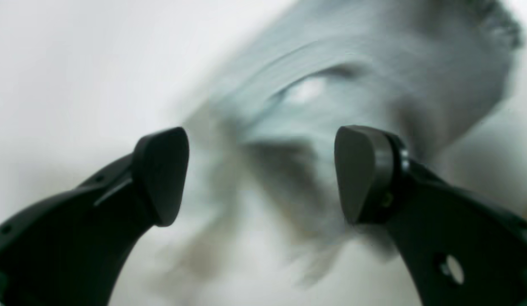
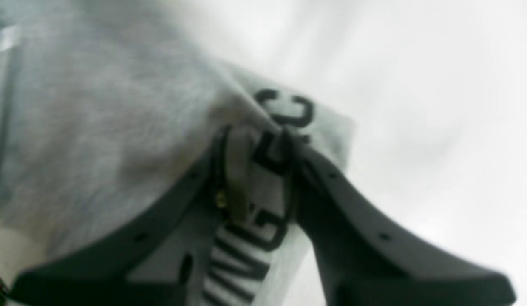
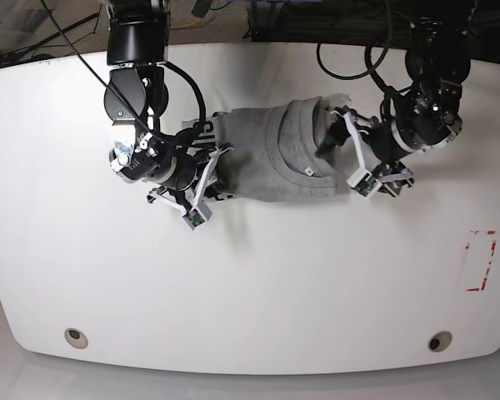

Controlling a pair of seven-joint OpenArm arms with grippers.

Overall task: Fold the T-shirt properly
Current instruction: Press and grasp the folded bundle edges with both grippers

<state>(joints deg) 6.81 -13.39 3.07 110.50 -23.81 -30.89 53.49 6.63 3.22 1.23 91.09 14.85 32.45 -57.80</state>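
The light grey T-shirt [image 3: 271, 150] lies bunched in a compact heap at the far middle of the white table, its neck opening with a small label facing up. My right gripper [image 2: 257, 148], on the base view's left [image 3: 202, 162], is shut on an edge of the T-shirt [image 2: 97, 119] that bears black printed letters. My left gripper [image 1: 261, 174], on the base view's right [image 3: 350, 150], is open and empty just beside the heap's right edge; its view shows the blurred T-shirt [image 1: 374, 59] beyond the fingertips.
The white table [image 3: 250, 283] has two round holes near its front edge [image 3: 76, 337] [image 3: 438, 342]. A red outlined mark [image 3: 479, 260] sits at the right. Cables and a dark floor lie behind the far edge.
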